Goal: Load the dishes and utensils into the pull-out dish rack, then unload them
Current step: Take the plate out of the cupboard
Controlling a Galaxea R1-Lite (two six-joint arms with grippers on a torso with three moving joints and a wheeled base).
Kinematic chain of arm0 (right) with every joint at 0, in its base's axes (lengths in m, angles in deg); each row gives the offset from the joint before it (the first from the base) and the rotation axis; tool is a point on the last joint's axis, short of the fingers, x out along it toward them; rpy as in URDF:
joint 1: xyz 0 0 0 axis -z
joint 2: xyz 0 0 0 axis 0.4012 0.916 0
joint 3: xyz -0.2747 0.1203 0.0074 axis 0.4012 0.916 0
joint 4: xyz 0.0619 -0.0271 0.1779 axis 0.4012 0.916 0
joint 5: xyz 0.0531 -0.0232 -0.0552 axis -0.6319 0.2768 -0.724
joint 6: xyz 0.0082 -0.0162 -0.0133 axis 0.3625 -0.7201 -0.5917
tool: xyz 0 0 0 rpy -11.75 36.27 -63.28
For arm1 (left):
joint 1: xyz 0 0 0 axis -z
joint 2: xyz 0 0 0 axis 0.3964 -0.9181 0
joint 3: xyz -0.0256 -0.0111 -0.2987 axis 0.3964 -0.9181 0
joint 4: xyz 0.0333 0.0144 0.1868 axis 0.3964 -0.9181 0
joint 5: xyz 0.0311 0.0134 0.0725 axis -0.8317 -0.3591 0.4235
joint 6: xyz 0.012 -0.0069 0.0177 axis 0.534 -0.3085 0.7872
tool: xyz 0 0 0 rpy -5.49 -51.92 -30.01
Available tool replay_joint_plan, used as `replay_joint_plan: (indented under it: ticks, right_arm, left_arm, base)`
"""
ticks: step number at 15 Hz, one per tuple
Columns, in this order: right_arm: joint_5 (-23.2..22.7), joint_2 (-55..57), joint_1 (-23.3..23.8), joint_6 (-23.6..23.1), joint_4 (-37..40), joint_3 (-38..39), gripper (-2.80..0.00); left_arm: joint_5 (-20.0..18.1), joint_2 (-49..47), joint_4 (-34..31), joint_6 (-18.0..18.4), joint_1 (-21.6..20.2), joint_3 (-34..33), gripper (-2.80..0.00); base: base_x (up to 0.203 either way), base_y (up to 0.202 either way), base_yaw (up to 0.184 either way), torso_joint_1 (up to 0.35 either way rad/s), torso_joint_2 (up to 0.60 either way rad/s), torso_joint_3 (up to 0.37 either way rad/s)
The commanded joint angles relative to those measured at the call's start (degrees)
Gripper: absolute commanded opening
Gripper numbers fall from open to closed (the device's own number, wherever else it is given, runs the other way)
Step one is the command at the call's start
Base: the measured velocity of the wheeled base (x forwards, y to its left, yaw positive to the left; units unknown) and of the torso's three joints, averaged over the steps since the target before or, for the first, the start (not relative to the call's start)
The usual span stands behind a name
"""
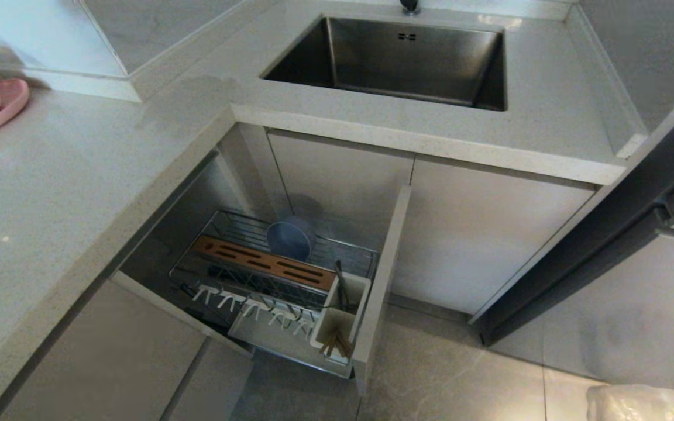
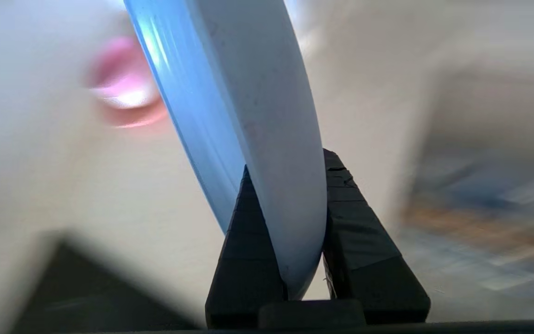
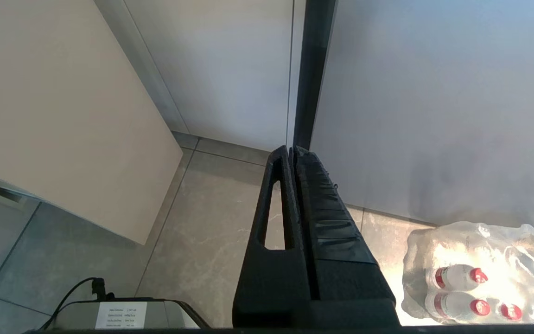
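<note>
Plate (image 2: 267,116) stands edge-on, clamped in left gripper (image 2: 290,185) jaws; right gripper (image 3: 293,160) jaws together.

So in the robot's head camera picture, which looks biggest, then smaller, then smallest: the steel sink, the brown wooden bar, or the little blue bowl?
1. Steel sink, by far the biggest.
2. Slotted brown wooden bar in the wire rack.
3. Small pale-blue round bowl, standing on edge behind the bar.
The sink also sits higher, nearer the camera, which helps it look larger.

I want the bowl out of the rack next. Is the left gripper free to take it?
Probably not yet: the left gripper is shut on the pale-blue plate, while the bowl sits unobstructed in the rack.
</note>
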Motion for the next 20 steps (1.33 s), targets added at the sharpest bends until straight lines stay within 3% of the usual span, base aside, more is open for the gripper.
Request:
replay_joint_plan:
  ticks: [1, 4, 6, 7, 9, 14, 16, 20]
  right_arm:
    - [0.01, -0.05, 0.0, 0.0, -0.02, 0.0, -2.8]
    - [0.01, -0.03, 0.0, 0.0, -0.02, 0.0, -2.8]
    - [0.01, 0.03, 0.0, 0.0, -0.02, 0.0, -2.8]
    - [0.01, 0.02, 0.0, 0.0, -0.02, 0.0, -2.8]
    - [0.01, 0.04, 0.0, 0.0, -0.02, 0.0, -2.8]
    - [0.01, 0.02, 0.0, 0.0, -0.02, 0.0, -2.8]
    - [0.01, -0.03, 0.0, 0.0, -0.02, 0.0, -2.8]
    - [0.01, 0.04, 0.0, 0.0, -0.02, 0.0, -2.8]
  left_arm:
    - [-2.46, -1.12, -0.8, 8.36, -7.05, -1.24, -2.8]
    - [-17.08, -2.96, -7.32, 17.1, -17.78, -0.23, -2.8]
    - [-28.97, -3.93, -16.62, 23.57, -23.25, 1.57, -2.8]
    - [-33.03, -4.71, -21.87, 25.71, -25.32, 2.7, -2.8]
    - [-35.16, -7.28, -28.9, 30.15, -27.96, 4.57, -2.8]
    - [-22.56, -11.21, -18.37, 31.17, -28.72, 0.98, -2.8]
    - [-17.33, -12.66, -15.34, 31.49, -26.82, -0.91, -2.8]
    - [-3.07, -15.04, 0.33, 33.52, -20.81, -11.51, -2.8]
  base:
    - [0.0, 0.0, 0.0, 0.0, 0.0, 0.0]
    - [0.0, 0.0, 0.0, 0.0, 0.0, 0.0]
    - [0.0, 0.0, 0.0, 0.0, 0.0, 0.0]
    - [0.0, 0.0, 0.0, 0.0, 0.0, 0.0]
    - [0.0, 0.0, 0.0, 0.0, 0.0, 0.0]
    - [0.0, 0.0, 0.0, 0.0, 0.0, 0.0]
    - [0.0, 0.0, 0.0, 0.0, 0.0, 0.0]
    - [0.0, 0.0, 0.0, 0.0, 0.0, 0.0]
